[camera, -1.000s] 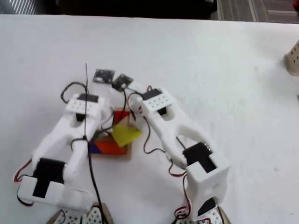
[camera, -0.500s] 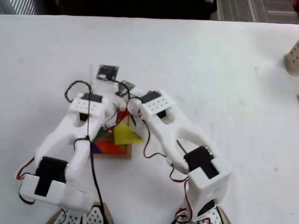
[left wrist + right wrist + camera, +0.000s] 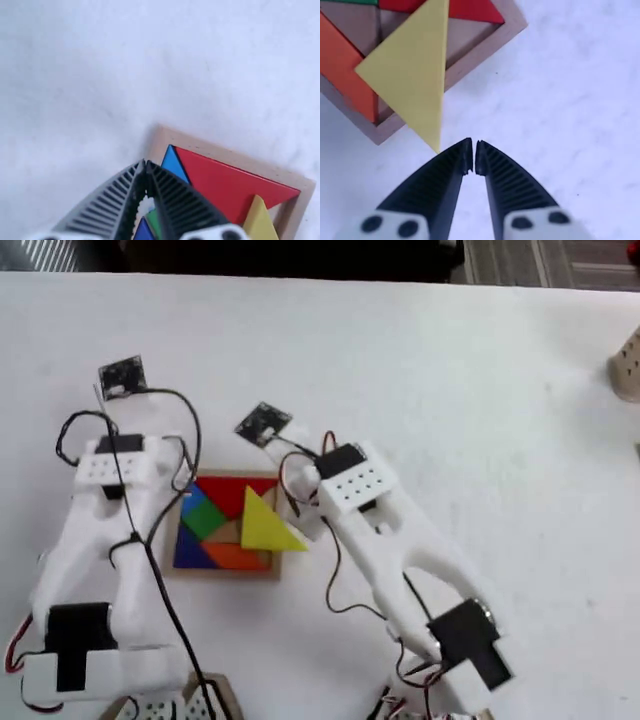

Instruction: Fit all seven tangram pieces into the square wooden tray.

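One piece is unseated: the yellow triangle (image 3: 262, 523) lies skewed across the tray (image 3: 228, 571) rim on the right arm's side. One tip hangs out over the table (image 3: 450, 390), and the rest lies partly on top of the red and orange pieces. The red triangle (image 3: 235, 492), green piece (image 3: 203, 515), blue piece (image 3: 190, 550) and orange piece (image 3: 228, 555) look flat inside.

The right gripper (image 3: 473, 155) is pinched closed on nothing, with its tips just beside the overhanging yellow tip. The left gripper (image 3: 146, 172) is also closed and empty, above the tray corner by the blue and red pieces.

Risks:
- A sideways nudge on the yellow tip probably pivots the triangle on the rim instead of dropping it in. It ends up wedged or flips out.
- A hard push likely slides the whole tray, since nothing braces it.
- Yellow riding over orange can lift or shift seated pieces.
- The arms are close together, so there is a collision risk if both go in.
- The gap's shape versus yellow's orientation is unclear, so yellow may need rotating first.
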`<action>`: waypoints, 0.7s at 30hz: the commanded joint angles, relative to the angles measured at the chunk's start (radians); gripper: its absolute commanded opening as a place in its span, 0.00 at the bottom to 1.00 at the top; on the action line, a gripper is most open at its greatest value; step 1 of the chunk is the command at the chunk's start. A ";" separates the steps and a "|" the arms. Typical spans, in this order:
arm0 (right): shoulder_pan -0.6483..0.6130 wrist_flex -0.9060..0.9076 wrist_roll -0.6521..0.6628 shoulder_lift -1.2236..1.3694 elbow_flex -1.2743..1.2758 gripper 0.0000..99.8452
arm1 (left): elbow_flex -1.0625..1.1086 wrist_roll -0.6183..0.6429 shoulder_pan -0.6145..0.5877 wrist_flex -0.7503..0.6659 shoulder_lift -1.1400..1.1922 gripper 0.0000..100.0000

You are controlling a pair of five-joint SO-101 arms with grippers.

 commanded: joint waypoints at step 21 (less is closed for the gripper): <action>-0.013 -0.292 -0.660 -0.082 0.132 0.02 | 0.037 0.178 -0.217 -0.101 -0.110 0.02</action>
